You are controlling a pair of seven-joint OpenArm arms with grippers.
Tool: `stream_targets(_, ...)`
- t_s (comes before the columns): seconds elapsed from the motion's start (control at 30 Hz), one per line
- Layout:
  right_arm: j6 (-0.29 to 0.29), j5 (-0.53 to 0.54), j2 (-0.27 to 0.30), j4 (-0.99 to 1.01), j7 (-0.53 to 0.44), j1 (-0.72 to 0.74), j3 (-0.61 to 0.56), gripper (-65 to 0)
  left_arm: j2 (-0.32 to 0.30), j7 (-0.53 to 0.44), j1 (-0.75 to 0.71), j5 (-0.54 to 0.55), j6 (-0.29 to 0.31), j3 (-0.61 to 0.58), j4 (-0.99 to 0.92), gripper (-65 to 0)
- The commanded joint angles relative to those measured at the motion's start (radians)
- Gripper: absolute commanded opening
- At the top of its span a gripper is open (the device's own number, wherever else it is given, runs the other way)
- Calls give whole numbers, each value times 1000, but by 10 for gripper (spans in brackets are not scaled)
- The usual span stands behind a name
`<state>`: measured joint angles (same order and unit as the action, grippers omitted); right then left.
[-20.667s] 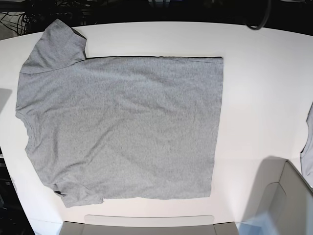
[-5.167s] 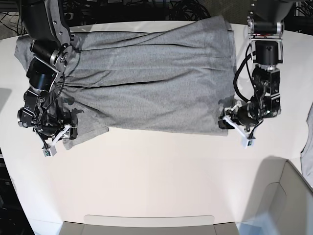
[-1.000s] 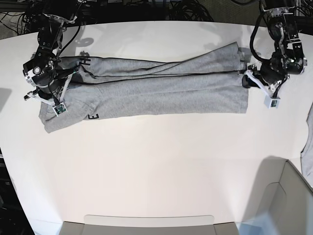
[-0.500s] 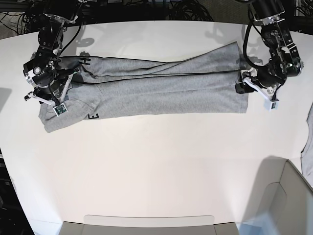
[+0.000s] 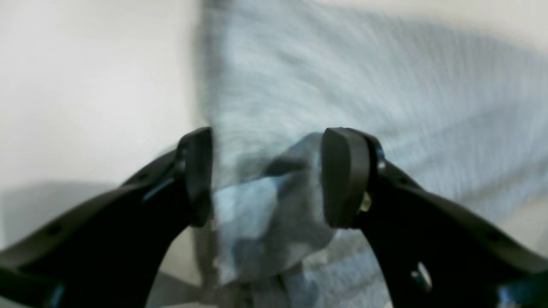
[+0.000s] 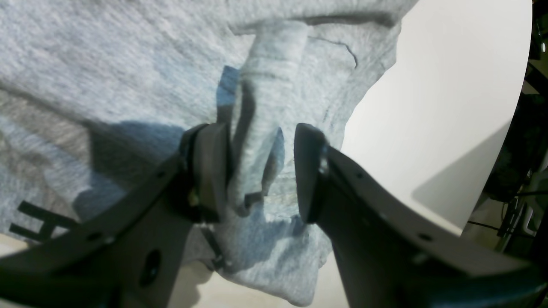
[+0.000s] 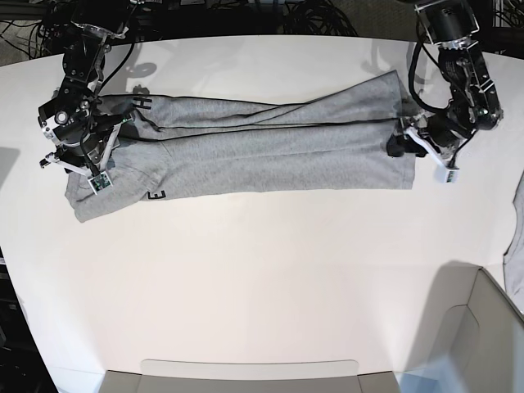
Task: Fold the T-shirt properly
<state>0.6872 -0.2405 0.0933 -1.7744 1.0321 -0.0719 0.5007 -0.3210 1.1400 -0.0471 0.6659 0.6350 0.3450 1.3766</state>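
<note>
The heather-grey T-shirt (image 7: 270, 147) lies folded into a long narrow band across the white table (image 7: 246, 278). Black letters show at its left end (image 7: 144, 103). My right gripper (image 7: 82, 155) is at that left end. In the right wrist view it (image 6: 259, 171) stands part open around a raised ridge of the shirt (image 6: 107, 64), with a black letter beside it (image 6: 36, 218). My left gripper (image 7: 399, 146) is over the right hem. In the blurred left wrist view it (image 5: 265, 175) stands wide apart over the shirt (image 5: 342, 77), a lump of cloth between its fingers.
A thin sliver of plain grey cloth (image 7: 516, 237) hangs at the table's right edge. A grey box (image 7: 467, 344) stands at the front right and a flat tray (image 7: 246, 377) at the front edge. Cables (image 7: 311, 16) lie behind the table.
My left gripper has moved a long way and come down over the right hem, and its arm has swung. The shirt has gone from lying flat to folded into a band, and my right gripper has also moved a long way and come down.
</note>
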Motion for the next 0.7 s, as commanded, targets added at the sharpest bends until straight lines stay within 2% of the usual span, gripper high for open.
stream_targets(0.0,11,-4,10,-18,-9,14,3,-401,0,64,-9,-27,6,-11,-7,-266)
stream_targets(0.13,11,-6,12,-18,-9,13,5,-401,0,79,-67,-27,18,-16,8,-285)
stream_targets(0.23,11,-3,7,-18,-9,13,23,-401,0,77,-78,-27,19,-16,8,-358)
stream_targets(0.3,11,-1,3,-18,-11,24,43,-401,0,77,-78,-27,18,-11,7,-436)
stream_targets(0.43,11,86,-8,-60,-11,21,85,-400,0,84,-75,-27,10,-7,7,-650)
stream_targets(0.67,11,247,-11,-130,-11,19,223,-400,-20,88,-23,-25,10,22,8,-650)
